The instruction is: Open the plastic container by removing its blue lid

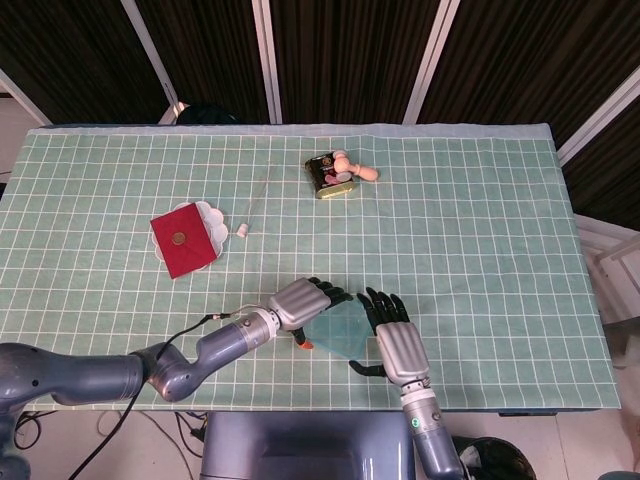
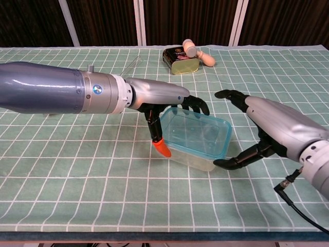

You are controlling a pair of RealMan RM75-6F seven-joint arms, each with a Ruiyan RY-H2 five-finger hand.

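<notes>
Left hand (image 1: pixel 300 301) and right hand (image 1: pixel 397 340) flank the container (image 1: pixel 338 331) (lid on).

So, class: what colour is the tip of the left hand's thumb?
Orange thumb tip, clearest in the chest view.

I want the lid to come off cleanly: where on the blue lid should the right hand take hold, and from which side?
Probably the blue lid at its raised rim on the right corner nearest the robot, coming in from the right. That edge faces the open right hand, while the left hand already braces the plastic container on the opposite side, so the fingers can hook under and peel up.
</notes>
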